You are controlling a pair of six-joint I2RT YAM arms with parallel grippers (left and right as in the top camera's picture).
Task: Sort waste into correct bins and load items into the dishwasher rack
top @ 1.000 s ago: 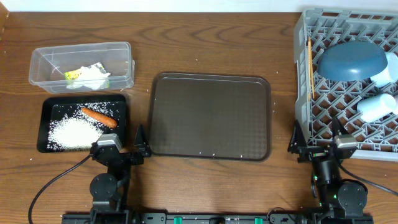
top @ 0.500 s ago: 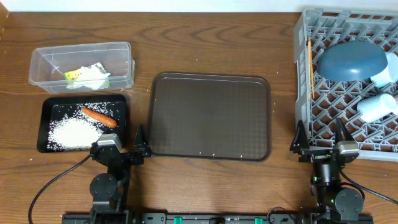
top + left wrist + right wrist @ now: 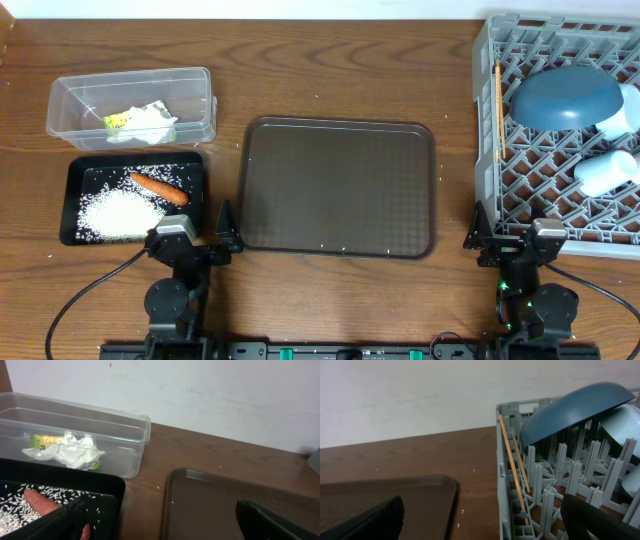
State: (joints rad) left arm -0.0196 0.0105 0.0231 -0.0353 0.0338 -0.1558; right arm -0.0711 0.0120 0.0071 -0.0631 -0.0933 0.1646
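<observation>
Waste lies sorted on the left. Loose rice point(image 3: 120, 213) and the orange carrot stick point(image 3: 158, 187) are in the black tray point(image 3: 72, 200). The yellow-green wrapper and white paper scrap point(image 3: 140, 122) are in the clear tub point(image 3: 60, 110) just behind it, which I read as food kept apart from wrappings.

On the right, the grey dishwasher rack point(image 3: 485, 130) holds the dark-blue bowl point(image 3: 567, 97) tipped on its pegs. A pale-blue bowl point(image 3: 620, 425) is tucked under its rim and a white cup point(image 3: 605, 172) lies on the lattice. The chopsticks point(image 3: 498, 110) lean along the left wall, likely so they cannot roll.

Between the two sides, the brown serving tray point(image 3: 340, 190) carries only a few white specks. At the desk's point(image 3: 330, 80) near edge, the left gripper point(image 3: 190, 238) and right gripper point(image 3: 510, 235) sit raised, jaws spread wide and holding nothing. Nothing blocks either arm, and the job looks all but finished.
</observation>
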